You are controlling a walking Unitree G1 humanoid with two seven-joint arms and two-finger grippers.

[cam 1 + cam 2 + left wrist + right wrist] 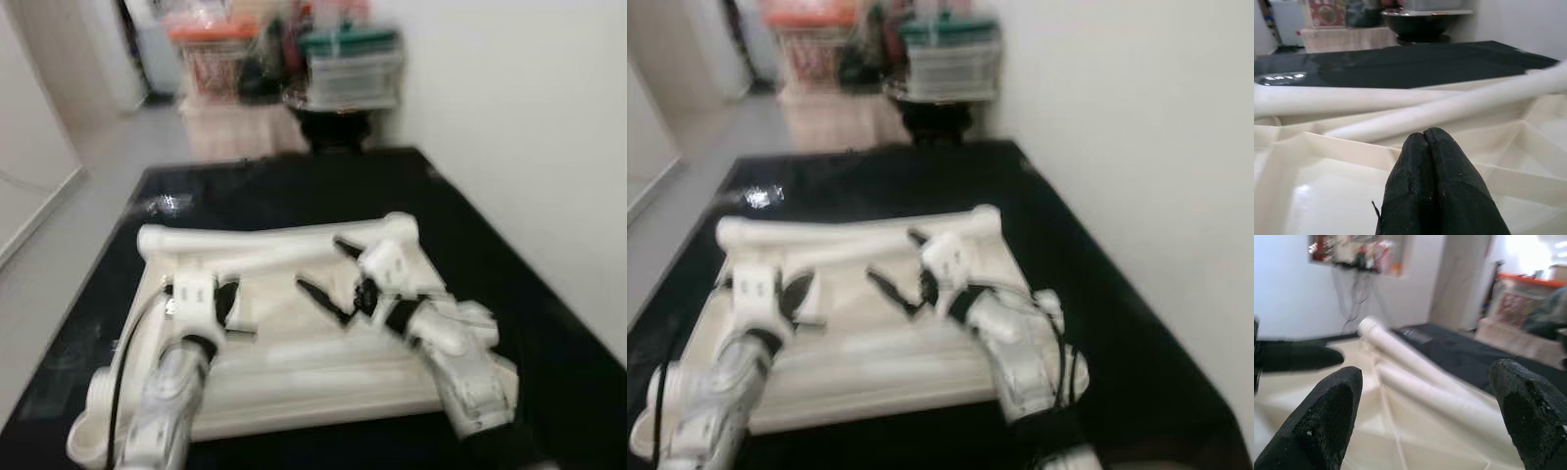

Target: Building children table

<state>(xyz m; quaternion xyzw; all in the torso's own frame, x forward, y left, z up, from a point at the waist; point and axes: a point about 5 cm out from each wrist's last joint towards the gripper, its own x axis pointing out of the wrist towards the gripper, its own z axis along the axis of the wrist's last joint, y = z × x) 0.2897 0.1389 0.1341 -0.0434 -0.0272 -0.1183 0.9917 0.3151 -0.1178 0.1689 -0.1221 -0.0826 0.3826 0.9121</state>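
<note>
Table top: a cream plastic table top [294,362] is lying underside up, its ribs showing, across the lower middle of the left eye view, resting on the black surface [294,186].
Legs: two cream table legs [255,245] are lying along the far edge of the table top, crossing the middle of the frame; one threaded end is showing in the right wrist view [1369,325].
Left gripper: the left gripper [227,304] is hovering over the table top at lower left of centre, its two black fingers [1435,186] pressing together with nothing between them.
Right gripper: the right gripper [328,279] is reaching in from the lower right over the middle of the table top, near the legs, its fingers [1327,421] spreading wide apart and holding nothing.
Background: storage bins [348,64] and a stack with an orange lid [211,39] are standing at the top of the frame, blurred, beside a white wall [519,127] on the right.
</note>
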